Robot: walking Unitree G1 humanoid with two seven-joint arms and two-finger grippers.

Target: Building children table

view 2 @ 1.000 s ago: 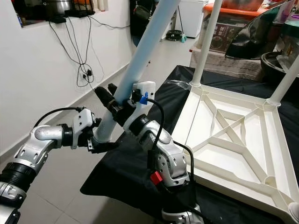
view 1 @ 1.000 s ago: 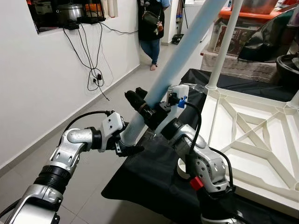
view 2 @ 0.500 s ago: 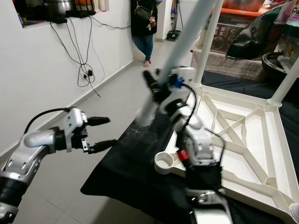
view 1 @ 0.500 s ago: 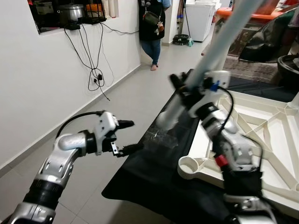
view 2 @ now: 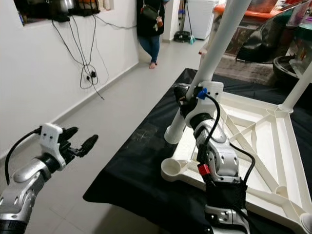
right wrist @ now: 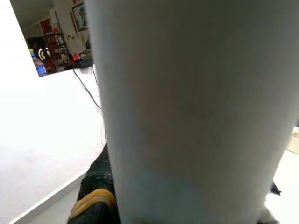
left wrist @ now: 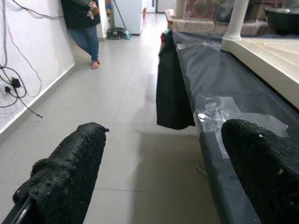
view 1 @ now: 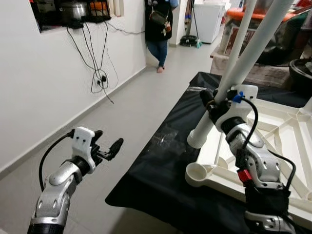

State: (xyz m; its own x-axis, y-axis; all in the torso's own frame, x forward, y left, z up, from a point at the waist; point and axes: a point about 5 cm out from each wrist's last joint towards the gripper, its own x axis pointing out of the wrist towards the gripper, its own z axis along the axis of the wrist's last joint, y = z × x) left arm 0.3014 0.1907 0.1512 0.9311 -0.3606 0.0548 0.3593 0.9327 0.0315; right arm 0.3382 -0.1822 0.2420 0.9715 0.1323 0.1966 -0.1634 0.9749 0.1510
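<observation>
Right end effector (view 1: 213, 105) is gripping the pale table leg (view 1: 234, 73), tilted, its lower end hanging just above the empty corner socket (view 1: 197, 172) of the upturned white tabletop (view 1: 273, 146) on the black-covered surface (view 1: 161, 170). Left end effector (view 1: 108, 147) is hovering over the floor (view 1: 126, 107), fingers spread wide, well apart from the leg.

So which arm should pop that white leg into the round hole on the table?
Probably the right. The right gripper is shut on the white leg, whose lower end hangs just above the round corner socket of the upturned tabletop. The left gripper is open, out over the floor.
</observation>
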